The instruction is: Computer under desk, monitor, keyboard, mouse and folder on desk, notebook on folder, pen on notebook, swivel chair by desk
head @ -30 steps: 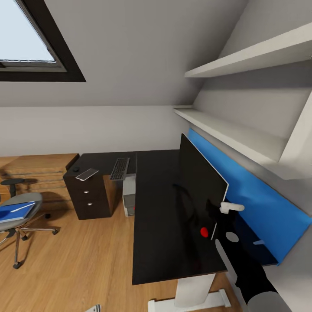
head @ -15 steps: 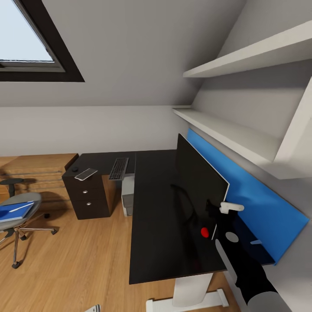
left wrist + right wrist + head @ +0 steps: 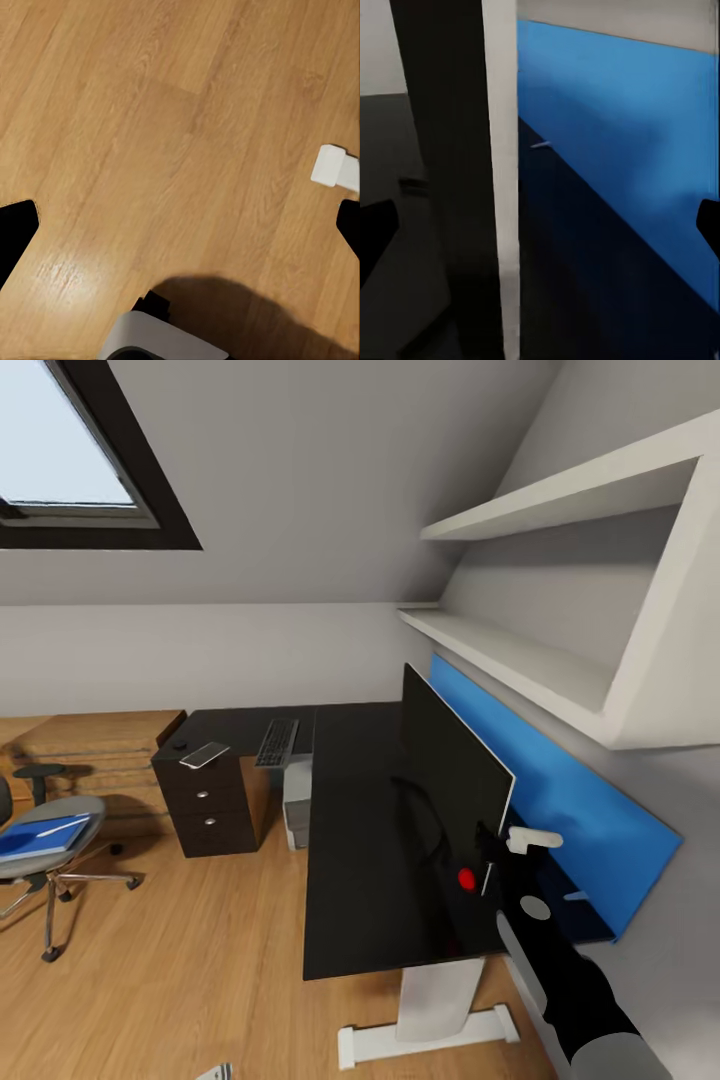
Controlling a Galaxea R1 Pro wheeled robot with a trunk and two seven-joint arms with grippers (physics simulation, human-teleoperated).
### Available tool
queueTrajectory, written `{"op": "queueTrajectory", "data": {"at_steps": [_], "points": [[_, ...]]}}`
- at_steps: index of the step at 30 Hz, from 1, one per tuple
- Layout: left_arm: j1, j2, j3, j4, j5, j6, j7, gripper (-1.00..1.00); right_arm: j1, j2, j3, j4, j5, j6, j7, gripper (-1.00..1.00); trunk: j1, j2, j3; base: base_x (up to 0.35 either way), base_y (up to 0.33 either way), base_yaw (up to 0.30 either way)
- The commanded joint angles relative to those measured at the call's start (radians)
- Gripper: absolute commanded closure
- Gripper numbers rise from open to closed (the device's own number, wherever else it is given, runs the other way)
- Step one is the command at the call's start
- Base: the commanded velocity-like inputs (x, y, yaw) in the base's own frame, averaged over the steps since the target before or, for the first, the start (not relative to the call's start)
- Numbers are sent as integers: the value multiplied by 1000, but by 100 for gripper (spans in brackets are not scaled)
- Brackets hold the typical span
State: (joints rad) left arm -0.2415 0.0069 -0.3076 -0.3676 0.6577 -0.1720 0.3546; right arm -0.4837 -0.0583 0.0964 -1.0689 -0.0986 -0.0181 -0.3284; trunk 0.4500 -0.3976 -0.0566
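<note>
Head view has the monitor (image 3: pixel 450 780) standing upright on the desk (image 3: pixel 360 840), turned edge-on to me, with the blue back panel (image 3: pixel 560 790) just behind it. My right gripper (image 3: pixel 540 225) is at the monitor's near end. In the right wrist view its fingers are spread wide, with the monitor's pale back edge running between them, and I see no contact on either side. It holds nothing.

My left gripper (image 3: pixel 180 225) is spread just as wide, hanging over the wooden floor (image 3: pixel 150 112) and empty.

I judge the monitor to be stiff but awkward: thin, broad and top-heavy on a slight stand, so a push high up could tip it. The glossy screen face looks slippery and easy to mark. I'd grip the rigid side edge low down, near the stand, and slide it rather than lift.

Well beyond the monitor's far end, on the desk's other wing, lie the keyboard (image 3: pixel 277 742), then the notebook (image 3: pixel 204 754) and the mouse (image 3: pixel 180 743). The computer (image 3: pixel 297 805) sits under that corner. Farther off again, the swivel chair (image 3: pixel 50 850) carries the folder (image 3: pixel 42 835) — a pale sliver on it may be the pen.
</note>
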Motion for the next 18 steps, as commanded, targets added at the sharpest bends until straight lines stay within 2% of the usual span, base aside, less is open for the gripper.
{"op": "queueTrajectory", "data": {"at_steps": [1,18], "points": [[-1,1,-8,-1,10,-4,6,-100,-1,-1,5,0,-10,-2,-8,-100,0,-2,-2,-332,0,0],[-1,1,-8,-1,11,-3,6,-100,-1,0,6,0,-11,-4,-7,-100,0,-2,-2,-335,-1,0]]}}
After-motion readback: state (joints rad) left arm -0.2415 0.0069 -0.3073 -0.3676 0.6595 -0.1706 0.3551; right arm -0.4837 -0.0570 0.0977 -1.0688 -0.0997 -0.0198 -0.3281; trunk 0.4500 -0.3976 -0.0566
